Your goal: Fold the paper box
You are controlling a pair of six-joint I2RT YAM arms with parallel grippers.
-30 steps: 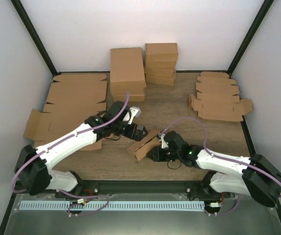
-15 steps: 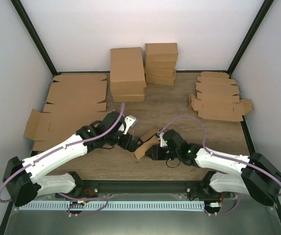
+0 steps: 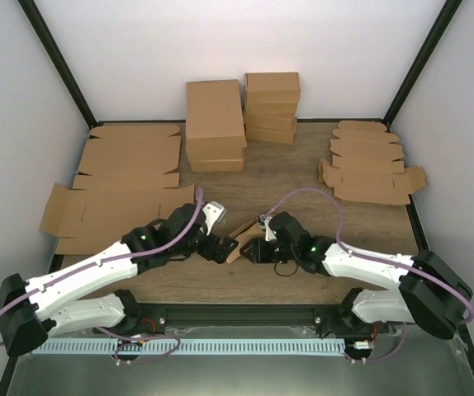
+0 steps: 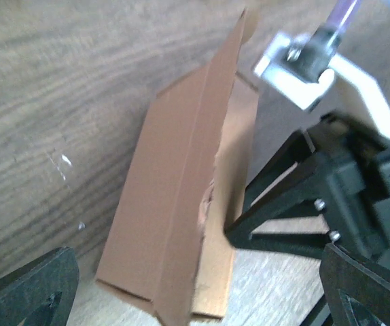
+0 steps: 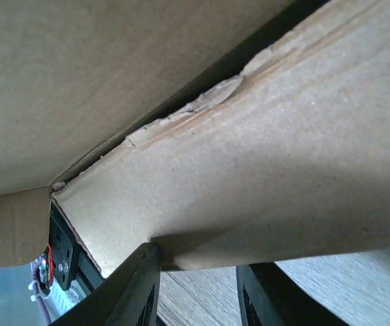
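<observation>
Left gripper [image 3: 222,247]: jaws spread wide, nothing held. It sits just left of the paper box [image 3: 242,233]. In the left wrist view its two fingertips stand either side of the box's near end, apart from the cardboard

Paper box: lies on the wooden table [image 3: 303,186] between the two grippers. It is partly folded, with one long panel tilted up along a crease above a lower panel. The inner edge of the cardboard has a small ragged patch

Right gripper [image 3: 254,250]: just right of the box, jaws partway in and fingertips against a box panel. The right wrist view shows cardboard just beyond its fingertips, with a gap between the fingers [image 5: 137,288]

Surroundings, placed from the box:
- far left — large flat cardboard sheets [image 3: 117,186] with notched flaps, spread out and overlapping
- behind, slightly left — stack of long brown boxes [image 3: 215,124]
- behind, slightly right — stack of shorter brown boxes [image 3: 272,107], just beside the long ones
- far right and behind — pile of small flat blanks [image 3: 369,169], fanned out near the table's right edge
</observation>
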